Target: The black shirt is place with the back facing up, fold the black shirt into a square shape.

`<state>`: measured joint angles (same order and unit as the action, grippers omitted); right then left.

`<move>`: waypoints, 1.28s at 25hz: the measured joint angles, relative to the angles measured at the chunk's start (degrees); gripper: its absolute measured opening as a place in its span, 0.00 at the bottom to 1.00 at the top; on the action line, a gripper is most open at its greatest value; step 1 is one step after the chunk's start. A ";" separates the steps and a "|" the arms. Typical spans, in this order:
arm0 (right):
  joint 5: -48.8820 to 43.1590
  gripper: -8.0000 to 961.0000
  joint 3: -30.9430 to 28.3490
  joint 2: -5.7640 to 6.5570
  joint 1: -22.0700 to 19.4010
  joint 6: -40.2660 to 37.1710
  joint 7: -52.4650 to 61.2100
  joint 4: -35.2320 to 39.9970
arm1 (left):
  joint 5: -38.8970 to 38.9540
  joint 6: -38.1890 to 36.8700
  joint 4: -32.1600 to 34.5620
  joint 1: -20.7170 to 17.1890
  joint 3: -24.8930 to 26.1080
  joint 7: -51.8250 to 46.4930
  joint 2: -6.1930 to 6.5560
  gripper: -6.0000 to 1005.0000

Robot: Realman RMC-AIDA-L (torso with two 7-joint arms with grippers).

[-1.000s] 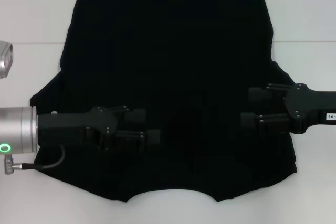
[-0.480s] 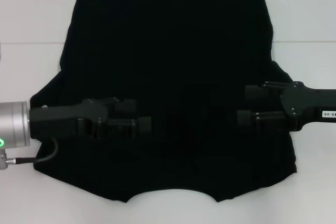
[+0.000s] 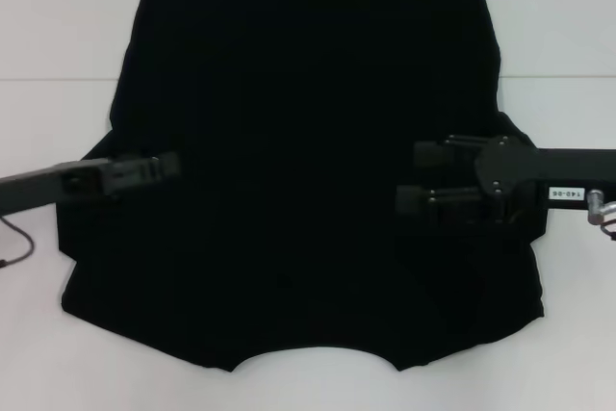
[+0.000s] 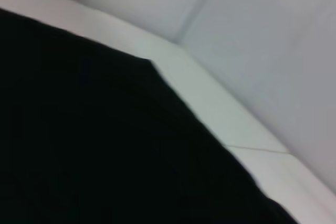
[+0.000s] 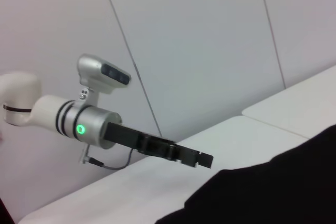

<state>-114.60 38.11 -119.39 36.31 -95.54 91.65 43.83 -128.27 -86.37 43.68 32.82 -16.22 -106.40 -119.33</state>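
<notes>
The black shirt (image 3: 308, 141) lies flat on the white table and fills most of the head view. No lettering shows, and the curved neckline is at the near edge. My left gripper (image 3: 166, 166) hangs over the shirt's left sleeve area, seen edge-on. It also shows in the right wrist view (image 5: 202, 159), raised above the shirt (image 5: 273, 192). My right gripper (image 3: 421, 178) is open and empty over the shirt's right part, pointing toward the middle. The left wrist view shows the shirt's edge (image 4: 79, 145) on the table.
The white table (image 3: 58, 26) shows bare strips to the left, right and near side of the shirt, with a seam line across it. Pale wall panels (image 5: 199, 35) stand behind the table.
My left gripper has moved left and farther back over the shirt, turning edge-on. My right gripper has moved left toward the shirt's middle, still open.
</notes>
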 joint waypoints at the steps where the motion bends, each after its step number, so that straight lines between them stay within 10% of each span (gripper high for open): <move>1: 0.00 0.95 0.00 -0.06 0.26 0.07 0.01 -0.22 | -0.31 1.01 0.10 0.01 0.20 -0.62 0.05 0.91; 13: 0.52 0.95 0.29 -0.13 1.68 0.75 2.84 -1.14 | -6.75 19.89 -0.14 1.27 -1.52 -11.33 0.40 0.91; 32: 0.52 0.94 0.05 -0.13 2.18 0.70 2.88 -1.22 | -11.83 28.70 -3.07 0.96 -2.05 -13.65 -0.03 0.91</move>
<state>-114.08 38.16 -119.51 38.49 -94.84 94.53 42.61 -140.10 -57.67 40.61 33.77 -18.28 -120.04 -119.36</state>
